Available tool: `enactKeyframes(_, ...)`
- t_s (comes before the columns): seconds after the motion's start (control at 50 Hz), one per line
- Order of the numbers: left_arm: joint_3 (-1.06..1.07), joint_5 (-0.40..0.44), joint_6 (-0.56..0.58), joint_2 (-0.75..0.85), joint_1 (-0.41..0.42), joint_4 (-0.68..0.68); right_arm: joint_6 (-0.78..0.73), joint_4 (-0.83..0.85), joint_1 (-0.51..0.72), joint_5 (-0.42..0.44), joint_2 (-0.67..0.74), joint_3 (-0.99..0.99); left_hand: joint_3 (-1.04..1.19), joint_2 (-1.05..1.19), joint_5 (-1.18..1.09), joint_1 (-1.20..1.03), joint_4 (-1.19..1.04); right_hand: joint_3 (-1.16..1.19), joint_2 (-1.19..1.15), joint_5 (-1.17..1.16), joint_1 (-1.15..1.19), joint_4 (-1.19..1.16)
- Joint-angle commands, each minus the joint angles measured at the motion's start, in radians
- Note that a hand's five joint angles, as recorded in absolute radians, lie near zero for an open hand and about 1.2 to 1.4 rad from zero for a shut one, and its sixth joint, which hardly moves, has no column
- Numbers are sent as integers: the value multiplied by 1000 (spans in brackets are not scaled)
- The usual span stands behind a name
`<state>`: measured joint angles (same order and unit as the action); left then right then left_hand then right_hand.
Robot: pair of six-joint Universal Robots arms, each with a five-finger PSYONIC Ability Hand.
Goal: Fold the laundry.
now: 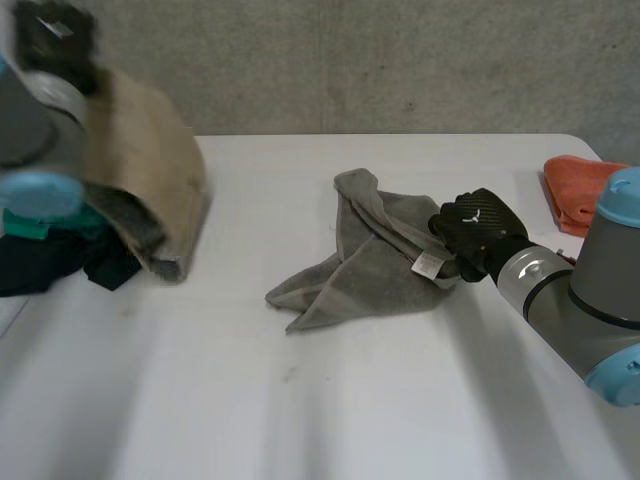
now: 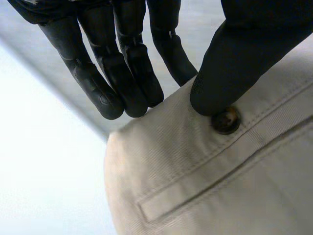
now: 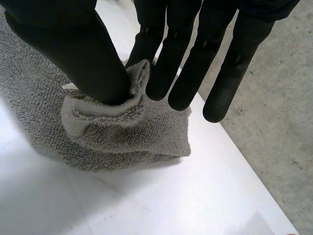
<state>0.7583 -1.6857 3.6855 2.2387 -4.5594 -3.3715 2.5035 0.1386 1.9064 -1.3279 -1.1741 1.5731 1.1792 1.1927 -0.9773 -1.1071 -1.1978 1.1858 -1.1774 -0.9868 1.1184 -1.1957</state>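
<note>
A crumpled grey towel (image 1: 370, 265) lies in the middle of the white table (image 1: 330, 410). My right hand (image 1: 478, 232) is at the towel's right edge. In the right wrist view its thumb (image 3: 73, 49) and a straight finger pinch a raised fold of the grey towel (image 3: 122, 137). My left hand (image 1: 55, 35) is up at the far left, and a beige garment (image 1: 150, 170) hangs from it above the table. In the left wrist view the thumb (image 2: 230, 73) presses the beige garment (image 2: 220, 186) beside a brown button (image 2: 225, 120), with the fingers (image 2: 122, 63) straight along the cloth's edge.
A pile of dark and teal clothes (image 1: 50, 255) sits at the table's left edge under the raised garment. An orange cloth (image 1: 575, 190) lies at the far right. A grey wall runs behind the table's back edge.
</note>
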Motion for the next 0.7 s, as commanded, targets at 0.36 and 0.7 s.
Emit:
enactKeyframes(0.36, -18, -25, 106, 67, -115, 47, 2, -1, 2, -1, -4, -2, -1005, -1018, 977, 933, 1023, 211, -219, -235, 278, -201)
enactKeyframes(0.7, 322, 199, 7, -113, 230, 20, 87, -74, 17, 13, -170, -10, -1005, -1018, 977, 933, 1023, 211, -219, -235, 278, -201)
